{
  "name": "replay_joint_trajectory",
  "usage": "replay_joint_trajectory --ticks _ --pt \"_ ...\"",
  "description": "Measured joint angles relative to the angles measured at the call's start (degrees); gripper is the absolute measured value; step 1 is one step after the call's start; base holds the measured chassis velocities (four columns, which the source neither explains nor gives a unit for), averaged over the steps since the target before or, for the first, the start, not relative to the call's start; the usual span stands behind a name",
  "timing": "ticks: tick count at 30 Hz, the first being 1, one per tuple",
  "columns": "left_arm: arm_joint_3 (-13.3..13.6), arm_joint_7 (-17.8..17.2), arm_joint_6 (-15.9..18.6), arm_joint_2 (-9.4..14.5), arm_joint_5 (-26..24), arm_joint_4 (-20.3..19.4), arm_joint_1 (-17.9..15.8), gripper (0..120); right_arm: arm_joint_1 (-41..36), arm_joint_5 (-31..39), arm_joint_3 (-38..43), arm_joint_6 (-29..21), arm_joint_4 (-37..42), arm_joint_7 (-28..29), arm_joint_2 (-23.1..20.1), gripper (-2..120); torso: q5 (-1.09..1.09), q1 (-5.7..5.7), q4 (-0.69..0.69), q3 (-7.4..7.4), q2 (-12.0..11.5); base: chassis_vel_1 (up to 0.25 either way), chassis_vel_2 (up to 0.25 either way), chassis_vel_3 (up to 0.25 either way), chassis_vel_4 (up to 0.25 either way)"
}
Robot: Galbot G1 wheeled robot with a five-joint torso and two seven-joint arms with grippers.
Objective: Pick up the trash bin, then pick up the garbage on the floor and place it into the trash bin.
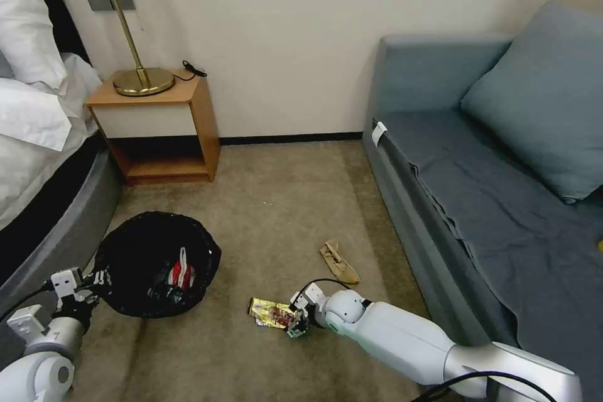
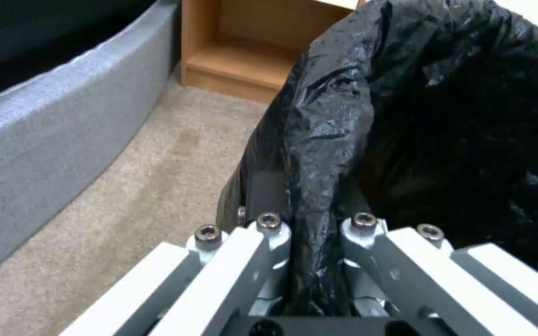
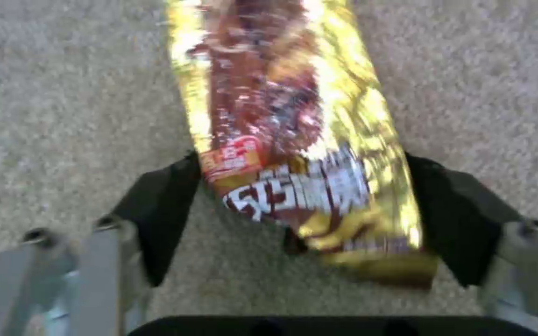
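The trash bin (image 1: 204,245), round and lined with a wrinkly black bag, sits on the carpet at the lower left beside the bed. A red-and-white carton (image 1: 183,271) lies inside it. My left gripper (image 1: 94,279) is shut on the bag-covered rim (image 2: 319,154) at the bin's near left side. The shiny gold wrapper (image 1: 270,312) lies flat on the floor to the right of the bin. My right gripper (image 1: 295,321) is down at its right end, open, with one black pad on each side of the wrapper (image 3: 294,140). A flat tan scrap (image 1: 339,262) lies farther back and to the right.
A grey bed base (image 1: 56,232) runs along the left, close to the bin. A wooden nightstand (image 1: 160,119) with a brass lamp stands against the back wall. A blue-grey sofa (image 1: 477,201) borders the right. Open carpet lies between them.
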Motion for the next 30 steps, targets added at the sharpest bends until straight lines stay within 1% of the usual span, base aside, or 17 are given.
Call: replay_joint_trajectory --ticks 1,2,3,5,6,7,9,10,11,12,13,15,17,18,20,27,30 --pt "0.0 0.02 -0.01 0.0 0.0 0.01 0.0 4 -0.04 0.0 -0.09 0.18 0.0 0.24 0.0 70 0.01 0.0 0.0 0.0 0.0 0.0 0.0 0.0 0.0" --pt "-0.01 0.02 -0.02 -0.01 0.0 0.01 0.0 4 -0.05 0.03 -0.13 0.35 0.02 0.4 -0.01 64 0.03 0.0 0.01 0.0 0.0 0.0 0.0 0.0 0.0" --pt "-0.01 0.02 -0.02 -0.01 0.0 0.01 0.0 4 -0.05 0.03 -0.13 0.35 0.02 0.4 -0.01 64 0.03 0.0 0.01 0.0 0.0 0.0 0.0 0.0 0.0" --pt "-0.02 0.03 -0.04 -0.03 0.0 0.01 -0.01 4 -0.09 0.05 -0.24 0.64 0.08 0.63 -0.01 54 0.02 0.0 0.02 0.0 0.0 0.0 0.0 0.0 0.0" --pt "-0.02 0.03 -0.04 -0.04 0.0 0.01 -0.01 4 -0.11 0.05 -0.31 0.8 0.12 0.73 -0.01 53 0.02 0.0 0.02 0.0 0.0 0.0 0.0 0.0 0.0" --pt "-0.02 0.04 -0.04 -0.05 0.01 0.0 -0.01 4 -0.13 0.07 -0.48 1.07 0.12 0.93 0.02 46 0.03 0.0 0.02 0.0 0.0 0.0 0.0 0.0 0.0" --pt "-0.02 0.04 -0.04 -0.06 0.02 -0.01 -0.01 4 -0.16 0.11 -0.52 1.23 0.11 0.96 0.03 44 0.03 0.0 0.02 0.0 0.0 0.0 0.0 0.0 0.0" --pt "-0.02 0.05 -0.05 -0.06 0.04 -0.03 0.0 4 -0.21 0.14 -0.64 1.58 0.11 1.02 0.03 36 0.04 0.0 0.03 0.0 0.0 0.0 0.0 0.0 0.0" --pt "-0.02 0.06 -0.06 -0.06 0.05 -0.03 0.01 4 -0.22 0.16 -0.68 1.62 0.13 1.07 0.04 34 0.04 0.0 0.03 0.0 0.0 0.0 0.0 0.0 0.0" --pt "-0.02 0.06 -0.08 -0.06 0.06 -0.04 0.01 4 -0.24 0.18 -0.76 1.69 0.21 1.16 0.01 28 0.05 0.0 0.04 0.0 0.0 0.0 0.0 0.0 0.0" --pt "-0.02 0.06 -0.08 -0.06 0.06 -0.04 0.01 4 -0.24 0.18 -0.76 1.69 0.21 1.16 0.01 28 0.05 0.0 0.04 0.0 0.0 0.0 0.0 0.0 0.0" --pt "-0.03 0.06 -0.08 -0.06 0.1 -0.05 -0.01 4 -0.26 0.17 -0.83 1.72 0.21 1.64 -0.06 21 0.05 0.0 0.05 0.0 0.0 0.0 0.0 0.0 0.0" --pt "-0.02 0.06 -0.09 -0.11 0.15 -0.11 -0.05 4 -0.29 0.14 -0.87 1.83 0.27 2.16 -0.16 11 0.05 0.0 0.05 0.0 0.0 0.0 0.0 0.0 0.0" --pt "-0.02 0.06 -0.09 -0.11 0.15 -0.11 -0.05 4 -0.29 0.14 -0.87 1.83 0.27 2.16 -0.16 11 0.05 0.0 0.05 0.0 0.0 0.0 0.0 0.0 0.0" --pt "-0.01 0.06 -0.09 -0.16 0.19 -0.18 -0.09 4 -0.3 0.2 -0.88 1.82 0.5 2.83 -0.35 1 0.05 0.0 0.04 0.01 0.0 0.0 0.0 0.0 0.0" --pt "0.65 0.14 -0.09 -0.38 0.69 -0.19 -0.43 4 0.04 1.8 1.01 1.43 4.0 5.11 -2.1 0 0.02 0.0 0.01 0.01 -0.01 0.0 0.0 0.0 0.0" --pt "1.37 0.14 0.07 -0.46 0.88 -0.4 -0.66 4 0.75 3.9 4.45 0.3 9.35 7.66 -4.12 0 0.01 0.0 0.02 0.01 -0.01 0.0 0.0 0.0 0.0"
